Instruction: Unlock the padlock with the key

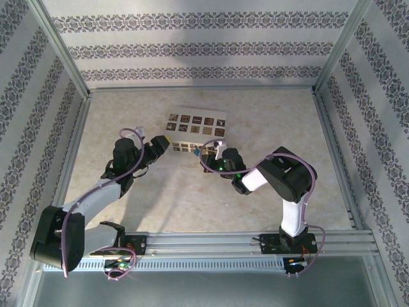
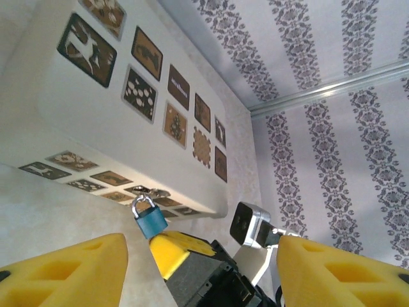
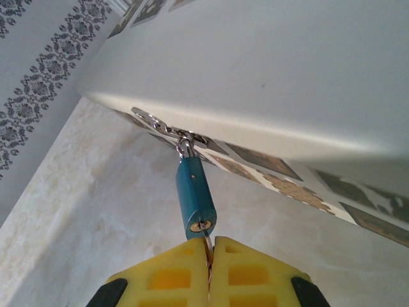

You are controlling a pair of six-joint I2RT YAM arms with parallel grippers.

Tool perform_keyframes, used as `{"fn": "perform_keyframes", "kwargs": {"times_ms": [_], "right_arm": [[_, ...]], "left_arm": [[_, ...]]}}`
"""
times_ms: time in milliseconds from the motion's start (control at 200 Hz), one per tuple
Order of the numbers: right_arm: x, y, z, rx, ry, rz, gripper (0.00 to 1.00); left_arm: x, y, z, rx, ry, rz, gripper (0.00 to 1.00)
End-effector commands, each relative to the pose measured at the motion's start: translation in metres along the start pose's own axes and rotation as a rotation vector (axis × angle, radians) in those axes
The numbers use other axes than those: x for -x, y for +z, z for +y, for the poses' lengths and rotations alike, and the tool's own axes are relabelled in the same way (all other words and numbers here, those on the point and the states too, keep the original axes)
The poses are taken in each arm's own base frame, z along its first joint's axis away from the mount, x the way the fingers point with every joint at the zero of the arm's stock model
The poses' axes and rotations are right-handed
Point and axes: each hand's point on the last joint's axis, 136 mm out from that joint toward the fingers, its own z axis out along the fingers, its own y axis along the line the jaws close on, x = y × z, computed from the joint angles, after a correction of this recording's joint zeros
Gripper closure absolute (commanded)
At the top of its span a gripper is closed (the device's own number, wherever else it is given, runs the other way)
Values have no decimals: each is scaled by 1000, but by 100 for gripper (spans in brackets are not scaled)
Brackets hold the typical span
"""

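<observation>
A small blue padlock (image 3: 195, 194) hangs by its shackle from a metal hasp (image 3: 160, 126) on the edge of a white box (image 3: 287, 64). A thin metal key (image 3: 206, 240) sits in the keyhole on the padlock's underside. My right gripper (image 3: 209, 257) is shut on the key just below the lock. In the left wrist view the padlock (image 2: 152, 222) hangs above the right gripper's yellow finger (image 2: 174, 251). My left gripper (image 2: 201, 272) is open, with wide yellow fingers (image 2: 67, 268) and nothing between them. It hovers at the box's left end (image 1: 163, 142), a short way from the lock.
The white box (image 1: 195, 125) with dark picture tiles lies mid-table, slightly back. The right gripper (image 1: 214, 153) reaches in from the right at its near edge. Patterned walls and an aluminium frame (image 1: 204, 89) enclose the table. Bare tabletop (image 1: 192, 198) lies in front of the box.
</observation>
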Motion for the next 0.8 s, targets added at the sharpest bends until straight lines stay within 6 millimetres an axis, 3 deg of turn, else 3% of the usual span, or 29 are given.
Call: {"fn": "perform_keyframes", "kwargs": {"times_ms": [0, 110, 795], "right_arm": [[25, -5, 29, 73, 20, -80, 100], [26, -6, 35, 76, 55, -82, 100], [15, -1, 64, 105, 163, -16, 100]], "left_arm": [[-4, -12, 22, 72, -13, -3, 36], [-9, -18, 31, 65, -67, -6, 35], [-26, -12, 34, -16, -182, 57, 39]]}}
